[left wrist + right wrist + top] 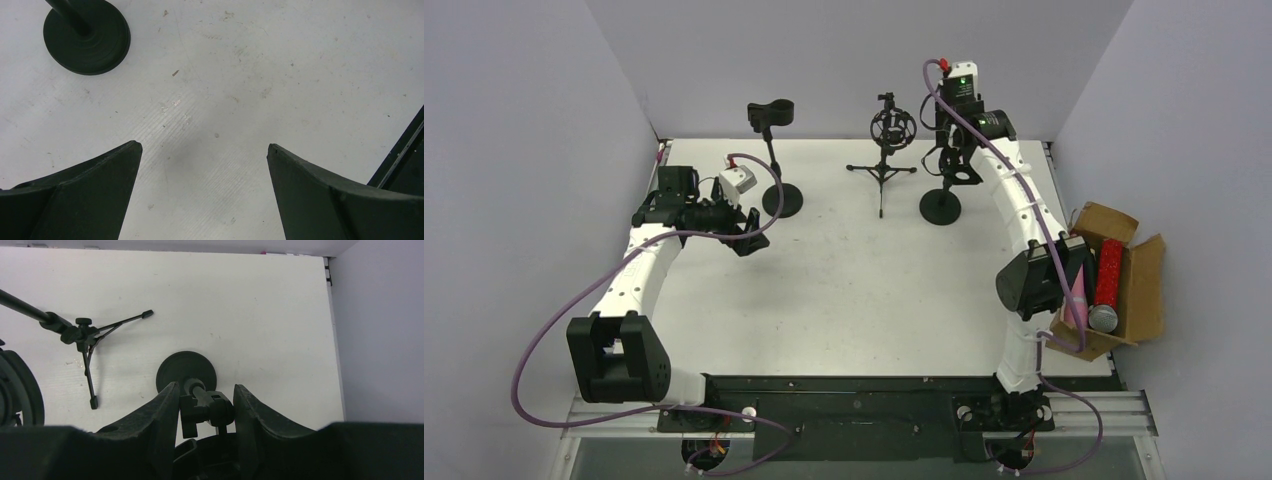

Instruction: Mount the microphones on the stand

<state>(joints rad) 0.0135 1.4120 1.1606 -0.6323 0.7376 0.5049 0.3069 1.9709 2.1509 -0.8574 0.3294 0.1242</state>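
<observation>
- Left gripper (205, 150): jaws spread wide, nothing between them. It hangs over bare table (844, 290), just beside the round base of the left stand (782, 200).
- Left stand: upright, clip at the top, no microphone in it.
- Tripod stand (891, 128): upright at the back centre, ring-shaped mount on top, also without a microphone.
- Right stand (940, 206): round base and short pole. Its swivel joint sits between the fingers of the right gripper (206, 386).
- Right gripper: partly closed, with both fingers against the joint as far as the wrist view shows. It appears to be holding the stand head.
- Microphones: all in the cardboard box (1146, 290) at the right table edge, well apart from the stands. A red glittery microphone (1110, 272), a pink one (1079, 288) and a grey mesh head (1103, 319) are visible; the rest are hidden by the arm or the box.
- Handling, judged: the bodies are rigid and probably light, and the smooth barrels are likely to slip. Mesh heads could dent, so the grip should go mid-barrel, below the head.
- Stands, judged: top-heavy once loaded. Bracing the clip while a microphone is pushed in seems wise.
</observation>
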